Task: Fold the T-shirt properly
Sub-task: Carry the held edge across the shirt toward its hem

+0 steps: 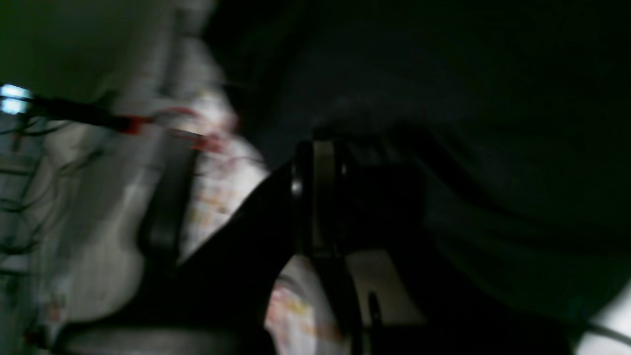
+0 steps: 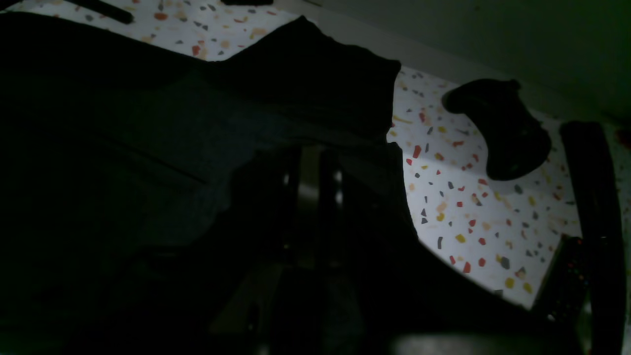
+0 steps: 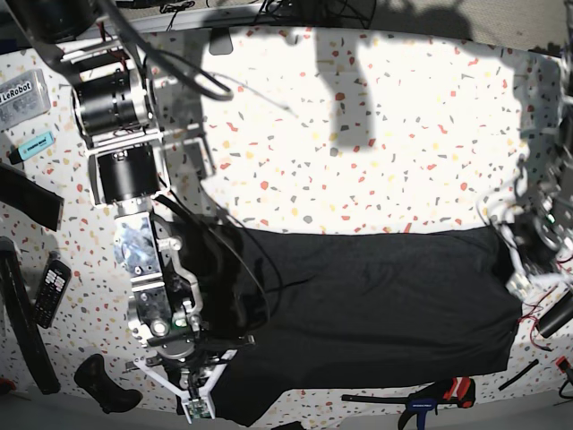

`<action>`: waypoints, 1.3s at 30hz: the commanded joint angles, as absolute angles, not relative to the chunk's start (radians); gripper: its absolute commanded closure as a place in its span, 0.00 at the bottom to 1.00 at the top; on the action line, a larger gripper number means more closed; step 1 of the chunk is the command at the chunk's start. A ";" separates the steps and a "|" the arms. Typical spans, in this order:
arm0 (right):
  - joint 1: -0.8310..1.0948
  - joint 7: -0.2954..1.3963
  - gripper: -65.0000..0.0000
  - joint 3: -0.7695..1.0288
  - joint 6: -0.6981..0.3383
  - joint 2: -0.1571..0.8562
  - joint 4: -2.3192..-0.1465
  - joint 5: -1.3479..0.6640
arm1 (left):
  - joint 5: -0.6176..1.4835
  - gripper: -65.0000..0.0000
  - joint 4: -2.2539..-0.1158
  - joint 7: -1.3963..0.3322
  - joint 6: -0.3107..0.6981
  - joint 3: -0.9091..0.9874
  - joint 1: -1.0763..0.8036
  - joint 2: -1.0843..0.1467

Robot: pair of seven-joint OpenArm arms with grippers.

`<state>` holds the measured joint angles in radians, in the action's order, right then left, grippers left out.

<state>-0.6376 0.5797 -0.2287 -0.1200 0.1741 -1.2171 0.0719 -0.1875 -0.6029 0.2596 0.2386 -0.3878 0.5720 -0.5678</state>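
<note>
T-shirt (image 3: pixel 376 305) partly lifted off the desk (image 3: pixel 358 134), both tools clamped on it.
Soft, light, limp fabric: left tool (image 3: pixel 517 260) and right tool (image 3: pixel 210 345) pinch opposite ends; grip hems or corners.

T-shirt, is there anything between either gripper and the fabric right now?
Nothing visible. The right gripper is shut on the T-shirt at its end near the table's front edge, and the left gripper is shut on the opposite end, each directly on the cloth.
</note>
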 commanded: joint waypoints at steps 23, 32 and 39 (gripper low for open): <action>-0.678 0.720 1.00 -0.221 0.031 0.186 -1.234 0.390 | -0.182 1.00 -0.570 0.049 0.093 -0.383 0.632 -0.582; -0.681 0.719 1.00 -0.221 0.071 0.209 -1.234 0.445 | -0.182 1.00 -0.570 0.052 0.094 -0.383 0.632 -0.582; -0.681 0.710 1.00 -0.222 0.071 0.277 -1.234 0.392 | -0.182 1.00 -0.570 0.113 0.094 -0.383 0.632 -0.582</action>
<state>-0.6403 0.7376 -0.2249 0.0563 0.2726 -1.2171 0.3695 -0.1860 -0.5571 0.0944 0.1112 -0.3882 0.6010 -0.5648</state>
